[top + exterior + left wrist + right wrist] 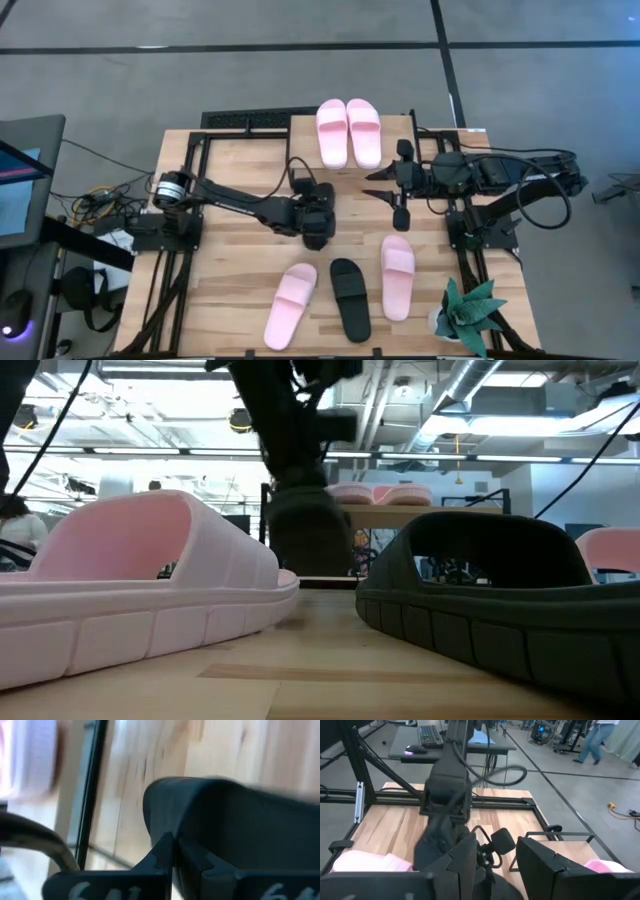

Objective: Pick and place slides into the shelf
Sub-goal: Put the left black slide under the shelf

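Note:
My left gripper (318,228) is at the table's middle, shut on a black slide (240,820). That slide also shows in the low view (305,535) and in the right wrist view (437,847). My right gripper (495,865) (400,200) is open and empty, right of the left gripper and in front of the shelf. The shelf (300,150) stands at the far middle with two pink slides (348,130) lying on its top board. A pink slide (290,305), a black slide (350,298) and another pink slide (397,275) lie soles down near the front edge. My left gripper pinches the black slide between its two fingers, which meet at a rounded edge of it (175,830). Which part of the slide that edge belongs to I cannot tell. The fingers come from above, and the slide hangs below them (305,545), close over the table.
A potted green plant (470,315) stands at the table's near right corner. Black frame rails (190,160) run along the table's left, right and far sides. The low view shows the near pink slide (130,580) and the near black slide (500,600) close up.

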Controlling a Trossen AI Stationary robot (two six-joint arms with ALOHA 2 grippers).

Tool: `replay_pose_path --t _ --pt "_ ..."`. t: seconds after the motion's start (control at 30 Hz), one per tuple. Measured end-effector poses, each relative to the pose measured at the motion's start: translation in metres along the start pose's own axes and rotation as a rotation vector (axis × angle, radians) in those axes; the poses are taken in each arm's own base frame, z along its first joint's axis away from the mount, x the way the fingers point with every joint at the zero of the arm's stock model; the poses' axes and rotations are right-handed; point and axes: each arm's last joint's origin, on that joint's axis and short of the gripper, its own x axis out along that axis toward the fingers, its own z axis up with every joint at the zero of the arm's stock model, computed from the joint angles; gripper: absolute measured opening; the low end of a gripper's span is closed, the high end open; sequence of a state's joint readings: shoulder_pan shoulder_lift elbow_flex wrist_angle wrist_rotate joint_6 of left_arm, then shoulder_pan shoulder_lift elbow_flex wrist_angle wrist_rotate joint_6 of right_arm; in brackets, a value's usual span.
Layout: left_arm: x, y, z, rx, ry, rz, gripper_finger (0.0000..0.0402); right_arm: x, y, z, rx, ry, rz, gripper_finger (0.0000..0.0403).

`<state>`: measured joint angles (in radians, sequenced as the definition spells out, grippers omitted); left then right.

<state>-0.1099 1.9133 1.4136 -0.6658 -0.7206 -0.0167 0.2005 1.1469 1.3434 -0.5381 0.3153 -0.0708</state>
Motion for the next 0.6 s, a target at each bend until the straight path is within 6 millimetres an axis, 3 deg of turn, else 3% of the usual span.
replay_pose_path --t 0.6 --pt "0.026 0.017 -0.008 -0.035 0.090 0.026 0.0000 0.000 0.000 0.000 0.021 0.000 -0.001 0.0127"
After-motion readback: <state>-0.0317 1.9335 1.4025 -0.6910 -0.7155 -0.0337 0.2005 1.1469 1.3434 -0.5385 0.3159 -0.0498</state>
